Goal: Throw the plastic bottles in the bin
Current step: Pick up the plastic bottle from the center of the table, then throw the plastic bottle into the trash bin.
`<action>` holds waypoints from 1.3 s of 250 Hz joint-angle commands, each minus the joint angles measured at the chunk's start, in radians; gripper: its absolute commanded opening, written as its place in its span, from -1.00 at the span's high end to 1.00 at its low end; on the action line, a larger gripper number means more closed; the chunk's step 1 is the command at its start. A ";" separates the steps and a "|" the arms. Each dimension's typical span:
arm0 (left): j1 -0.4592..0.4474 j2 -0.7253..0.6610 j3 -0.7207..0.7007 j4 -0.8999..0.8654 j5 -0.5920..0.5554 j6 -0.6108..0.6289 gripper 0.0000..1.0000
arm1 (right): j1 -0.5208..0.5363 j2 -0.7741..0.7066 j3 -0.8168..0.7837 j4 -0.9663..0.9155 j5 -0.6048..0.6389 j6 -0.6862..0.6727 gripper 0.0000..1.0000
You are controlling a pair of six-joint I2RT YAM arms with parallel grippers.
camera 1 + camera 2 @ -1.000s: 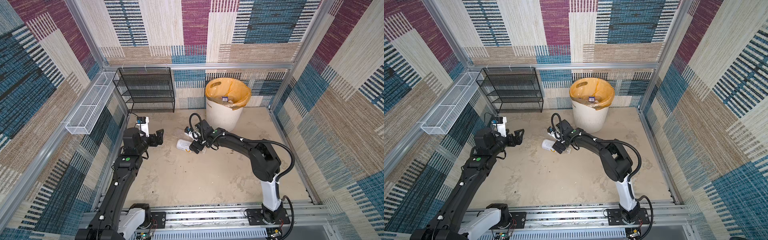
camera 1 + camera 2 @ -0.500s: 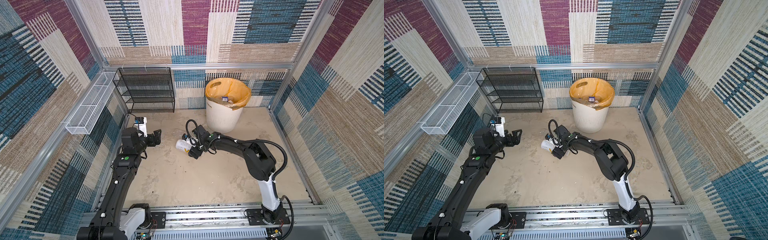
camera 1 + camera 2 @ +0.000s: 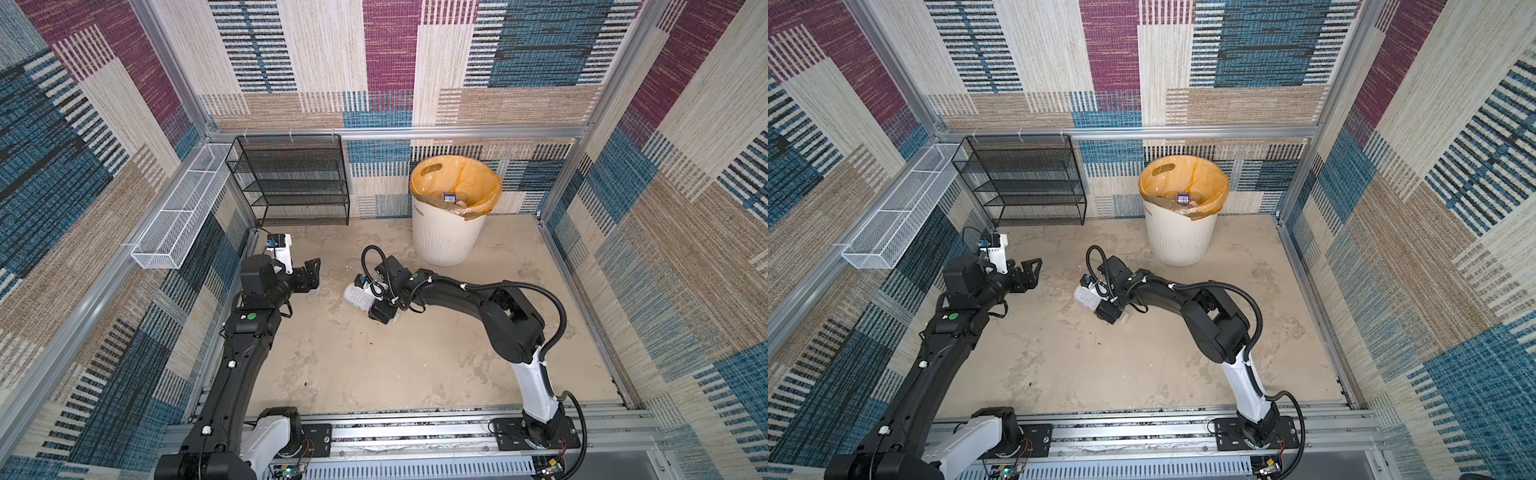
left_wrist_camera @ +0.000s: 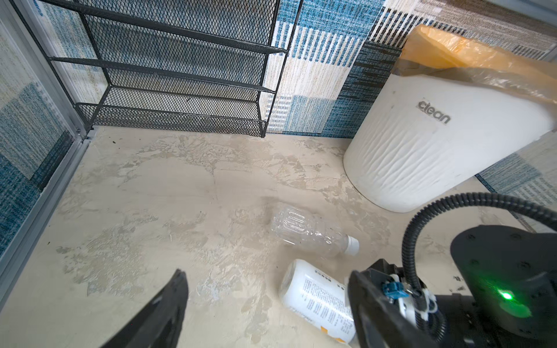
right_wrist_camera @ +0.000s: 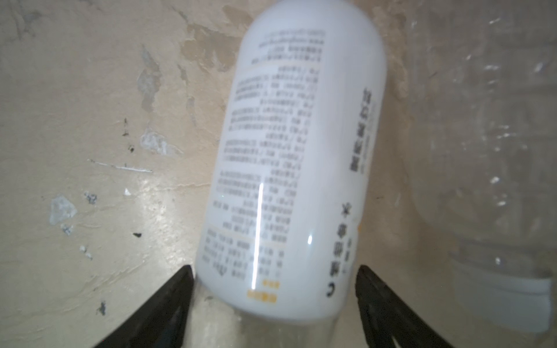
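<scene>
Back by the wall, the bin point(image 3: 446, 237) stands upright, some bottles visible down in its orange bag point(image 3: 482, 183).
Left gripper point(image 3: 312, 274) hovers over the floor point(image 3: 374, 374), fingers spread wide, holding nothing. Right gripper point(image 5: 272, 272) sits low with a finger either side of the white bottle point(image 5: 289, 168), which lies on its side; can't tell if it's actually squeezing. Clear bottle point(image 4: 307, 230) lies just beside it.

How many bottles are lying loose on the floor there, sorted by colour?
White opaque plastic bottle with printed label: 1
Clear ribbed plastic bottle with white cap: 1
Total: 2
</scene>
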State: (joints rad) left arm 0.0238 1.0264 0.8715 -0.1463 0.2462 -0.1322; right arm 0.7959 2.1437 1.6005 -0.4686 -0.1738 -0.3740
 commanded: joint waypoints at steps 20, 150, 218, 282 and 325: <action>0.010 0.003 0.015 0.011 0.037 -0.021 -0.67 | 0.012 0.050 0.073 0.030 -0.020 0.018 -0.74; 0.030 0.026 0.024 0.006 0.068 -0.035 -0.61 | 0.025 0.008 0.093 0.024 -0.035 0.049 -0.25; 0.029 0.044 0.029 -0.005 0.077 -0.043 -0.52 | 0.017 -0.313 -0.106 0.196 0.097 0.179 -0.23; 0.021 0.058 0.039 -0.015 0.125 -0.034 -0.46 | -0.006 -0.765 -0.413 0.535 0.392 0.237 -0.22; -0.037 0.049 0.032 -0.016 0.122 0.025 -0.46 | -0.006 -1.128 -0.653 0.918 0.622 0.092 -0.21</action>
State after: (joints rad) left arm 0.0196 1.0824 0.8978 -0.1616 0.3473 -0.1574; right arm 0.7891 1.2003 1.0676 0.0589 0.2180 -0.1764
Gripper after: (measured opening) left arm 0.727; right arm 0.607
